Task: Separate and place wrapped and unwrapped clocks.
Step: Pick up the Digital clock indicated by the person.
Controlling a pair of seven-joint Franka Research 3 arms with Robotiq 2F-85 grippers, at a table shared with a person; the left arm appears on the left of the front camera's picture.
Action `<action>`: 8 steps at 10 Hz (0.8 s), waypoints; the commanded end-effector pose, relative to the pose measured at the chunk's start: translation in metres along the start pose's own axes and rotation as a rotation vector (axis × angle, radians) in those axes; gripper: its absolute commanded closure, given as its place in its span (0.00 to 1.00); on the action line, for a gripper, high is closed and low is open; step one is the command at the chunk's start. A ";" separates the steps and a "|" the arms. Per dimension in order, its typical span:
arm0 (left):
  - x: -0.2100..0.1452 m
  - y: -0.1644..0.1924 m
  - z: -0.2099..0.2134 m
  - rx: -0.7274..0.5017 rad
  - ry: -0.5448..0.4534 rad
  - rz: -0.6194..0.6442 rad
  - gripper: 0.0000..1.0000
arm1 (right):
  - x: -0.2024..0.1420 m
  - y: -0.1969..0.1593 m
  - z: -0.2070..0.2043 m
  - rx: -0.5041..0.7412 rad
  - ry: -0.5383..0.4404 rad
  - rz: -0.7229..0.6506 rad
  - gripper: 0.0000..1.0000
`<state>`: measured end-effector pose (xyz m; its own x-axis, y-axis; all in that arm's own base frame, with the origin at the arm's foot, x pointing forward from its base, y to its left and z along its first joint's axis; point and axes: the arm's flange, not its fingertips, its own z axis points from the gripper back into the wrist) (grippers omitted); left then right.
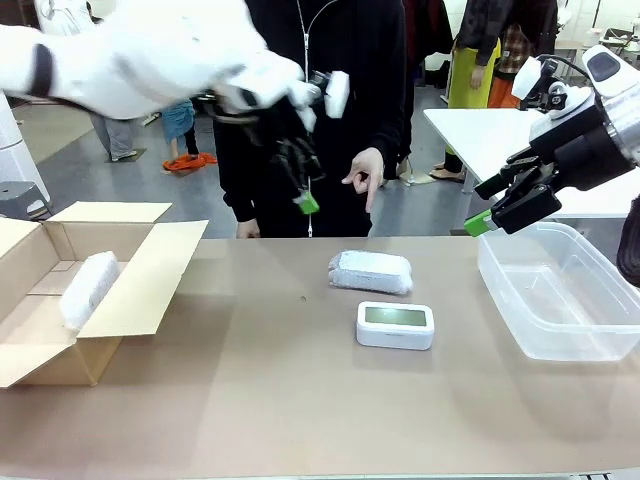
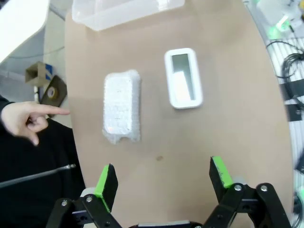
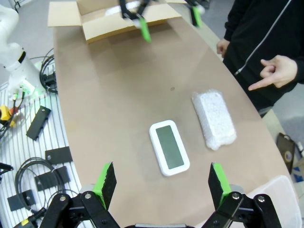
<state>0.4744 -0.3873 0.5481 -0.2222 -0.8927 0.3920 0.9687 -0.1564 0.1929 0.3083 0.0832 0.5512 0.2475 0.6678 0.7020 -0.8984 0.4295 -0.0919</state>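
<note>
Two grippers, both spread and empty, as I see them: left gripper (image 2: pixel 164 178) hangs high over the far edge; right gripper (image 3: pixel 161 183) hovers above the clear tub (image 1: pixel 560 310), right. Wrapped clock (image 1: pixel 371 271) mid-table, bare clock (image 1: pixel 395 325) just nearer; second wrapped clock (image 1: pixel 88 290) in cardboard box (image 1: pixel 150 270), left.

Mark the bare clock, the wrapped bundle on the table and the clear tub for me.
bare clock (image 1: pixel 395 318), front view, grey screen.
wrapped bundle (image 1: pixel 371 271), front view, middle of wrap.
clear tub (image 1: pixel 503 295), front view, left wall.
</note>
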 end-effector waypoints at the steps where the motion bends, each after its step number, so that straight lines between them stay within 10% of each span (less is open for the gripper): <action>1: 0.015 0.035 -0.032 -0.015 0.083 -0.078 0.00 | -0.003 -0.002 -0.002 0.024 -0.021 0.003 0.00; 8: 0.026 0.038 -0.091 -0.061 0.088 -0.069 0.00 | -0.003 -0.002 -0.002 0.024 -0.021 0.003 0.00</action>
<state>0.5069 -0.4353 0.4966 -0.3088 -0.8998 0.3082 0.9458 -0.2561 0.1999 0.3083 0.0832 0.5512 0.2476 0.6678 0.7019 -0.8983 0.4296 -0.0919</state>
